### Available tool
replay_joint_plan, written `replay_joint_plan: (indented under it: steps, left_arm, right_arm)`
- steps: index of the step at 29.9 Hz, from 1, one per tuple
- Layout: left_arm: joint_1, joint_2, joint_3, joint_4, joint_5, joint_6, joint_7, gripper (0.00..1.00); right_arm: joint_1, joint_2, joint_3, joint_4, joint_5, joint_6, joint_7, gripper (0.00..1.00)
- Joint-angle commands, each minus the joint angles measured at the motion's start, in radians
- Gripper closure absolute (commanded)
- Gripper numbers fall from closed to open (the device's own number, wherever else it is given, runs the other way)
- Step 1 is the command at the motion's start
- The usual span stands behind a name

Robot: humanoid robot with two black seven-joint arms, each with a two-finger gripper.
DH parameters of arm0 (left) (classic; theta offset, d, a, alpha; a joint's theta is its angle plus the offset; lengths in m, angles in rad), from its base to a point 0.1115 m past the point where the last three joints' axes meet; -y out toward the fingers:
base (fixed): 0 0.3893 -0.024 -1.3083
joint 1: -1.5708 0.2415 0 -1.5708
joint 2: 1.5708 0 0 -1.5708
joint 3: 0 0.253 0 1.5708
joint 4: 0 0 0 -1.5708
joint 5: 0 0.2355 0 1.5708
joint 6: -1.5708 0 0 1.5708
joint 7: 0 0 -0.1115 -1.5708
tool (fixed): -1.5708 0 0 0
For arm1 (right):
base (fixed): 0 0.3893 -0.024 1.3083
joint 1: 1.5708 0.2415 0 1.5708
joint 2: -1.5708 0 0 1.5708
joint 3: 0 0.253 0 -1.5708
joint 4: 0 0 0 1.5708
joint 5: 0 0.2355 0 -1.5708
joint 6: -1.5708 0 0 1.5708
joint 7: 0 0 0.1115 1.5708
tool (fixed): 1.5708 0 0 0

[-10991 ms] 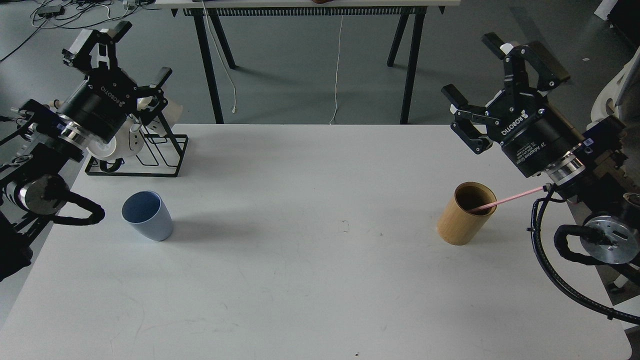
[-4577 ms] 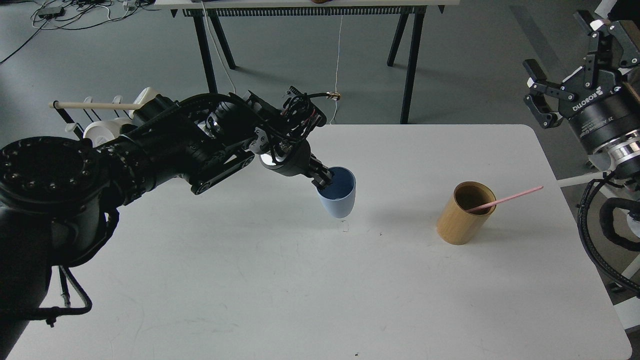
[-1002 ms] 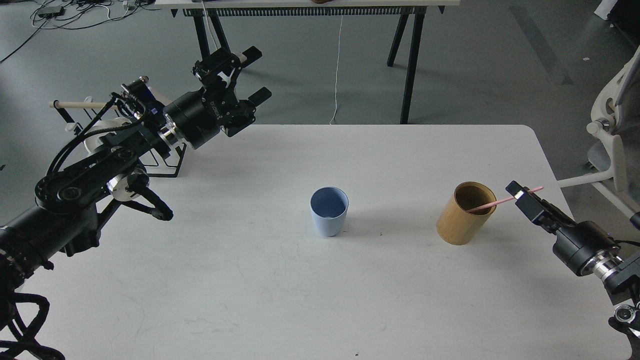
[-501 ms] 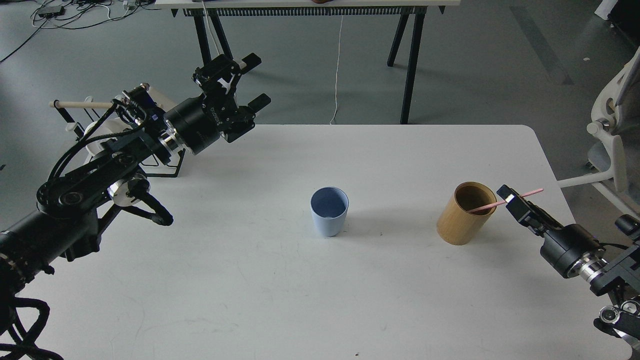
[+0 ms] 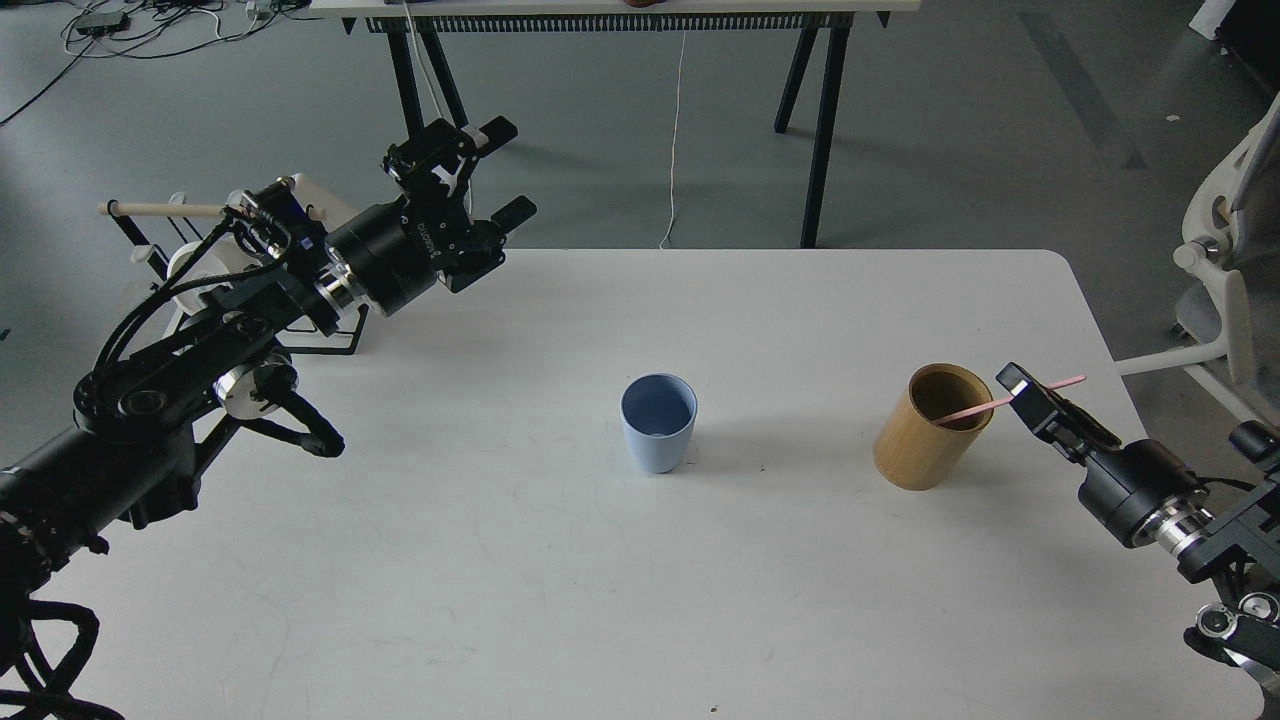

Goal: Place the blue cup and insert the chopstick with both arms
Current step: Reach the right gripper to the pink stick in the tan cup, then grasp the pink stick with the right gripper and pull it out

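Note:
The blue cup [image 5: 658, 437] stands upright and alone in the middle of the white table [image 5: 800, 600]. The pale pink chopstick [image 5: 966, 411] leans in the tan bamboo cylinder [image 5: 915, 450], and its upper end sticks out to the right. My right gripper [image 5: 1024, 390] comes in low from the right. Its dark fingers are at the chopstick's upper part, just right of the cylinder's rim, and I cannot tell whether they have closed on it. My left gripper [image 5: 506, 170] is open and empty, held above the table's back left edge, far from the cup.
A black wire rack [image 5: 335, 335] with white mugs and a beige wooden rod [image 5: 160, 209] stands at the back left, behind my left arm. A white chair [image 5: 1225, 270] is off the table's right side. Black legs of another table [image 5: 825, 120] stand behind.

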Motion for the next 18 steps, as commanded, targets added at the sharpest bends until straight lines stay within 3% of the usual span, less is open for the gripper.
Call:
replay_joint_plan:
  steps: [1, 8, 18]
  left_arm:
    - [0.012, -0.001, -0.001, 0.000, 0.000, 0.000, 0.000, 0.06]
    - [0.012, -0.003, -0.001, 0.000, 0.000, 0.000, 0.000, 0.06]
    - [0.010, -0.020, -0.011, 0.000, -0.001, 0.000, 0.000, 0.06]
  right_arm:
    - [0.004, -0.003, 0.008, 0.001, 0.001, 0.000, 0.000, 0.95]
    - [0.018, -0.035, 0.017, 0.031, 0.011, 0.000, 0.000, 0.96]
    - [0.011, -0.254, 0.060, 0.218, 0.018, 0.000, 0.000, 0.98]
